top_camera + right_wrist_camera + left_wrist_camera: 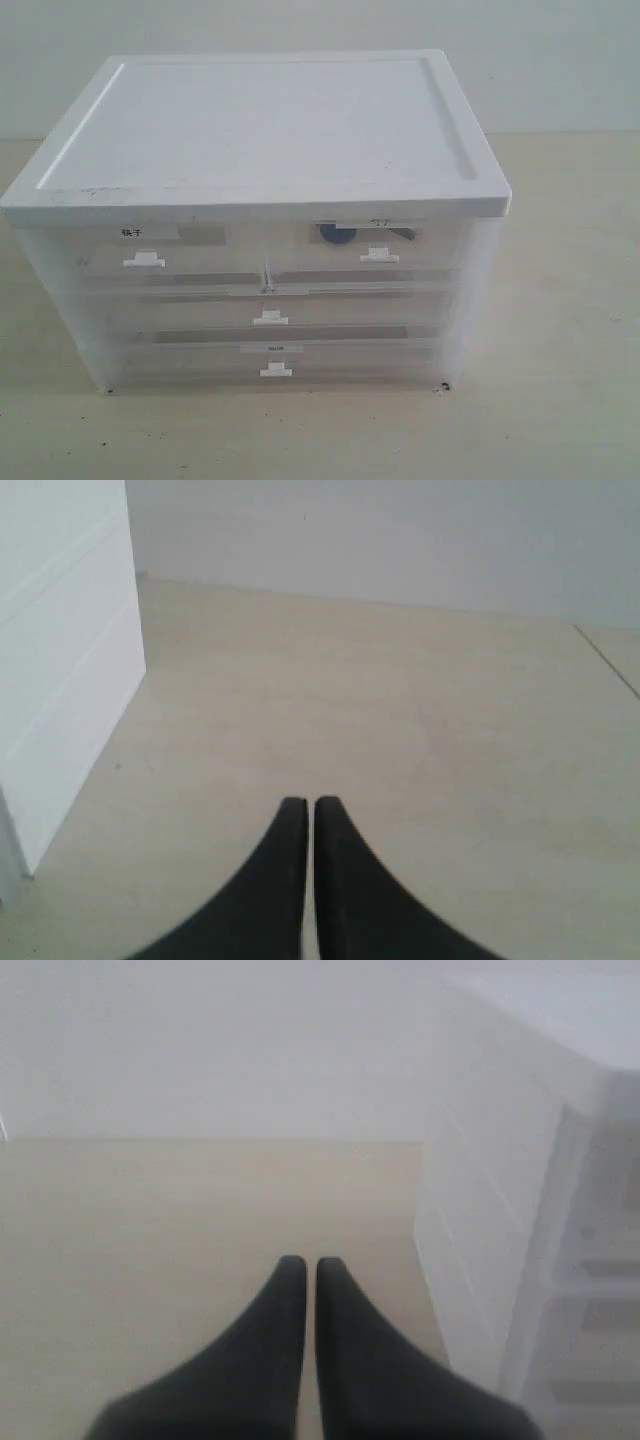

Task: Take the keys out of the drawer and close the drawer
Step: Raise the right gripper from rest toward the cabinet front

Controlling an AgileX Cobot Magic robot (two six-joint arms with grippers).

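Keys in closed drawer; right end effector shut.

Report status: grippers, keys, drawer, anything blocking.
Left gripper shut, empty, beside the cabinet. Right gripper shut, empty. Drawer closed, keys showing faintly inside. Nothing seen blocking its front.

One cabinet showed two narrow drawers, two wide drawers, seemingly one bunch of keys; one left gripper, one right gripper.
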